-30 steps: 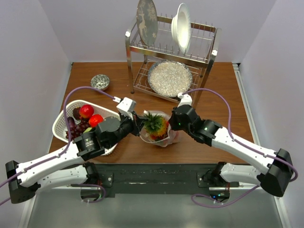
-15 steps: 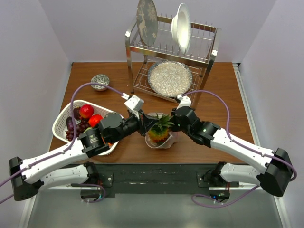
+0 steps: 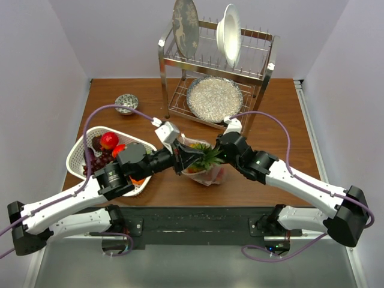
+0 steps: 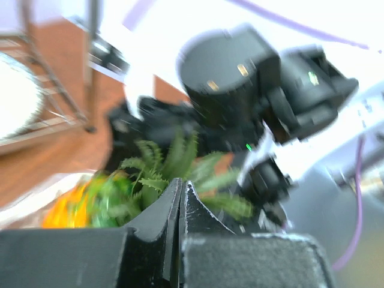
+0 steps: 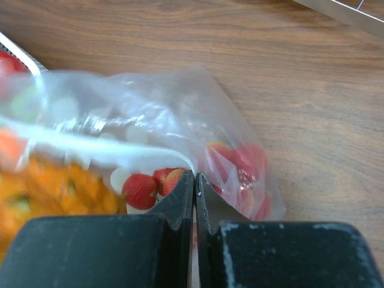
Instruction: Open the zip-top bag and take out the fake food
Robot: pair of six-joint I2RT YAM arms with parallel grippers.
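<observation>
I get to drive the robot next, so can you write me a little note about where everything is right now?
Left gripper: shut, right beside the clear crinkly plastic zip-top bag; whether it pinches the film is unclear.
Right gripper: shut on the bag's edge.
Bag: mid-way on the brown wooden table, between both grippers, holding red plastic strawberries and a leafy orange plastic fruit.
Done: bag gripped. Other fruit lies in the white slotted plastic basket.
Left: open the bag fully and take the food out.
</observation>
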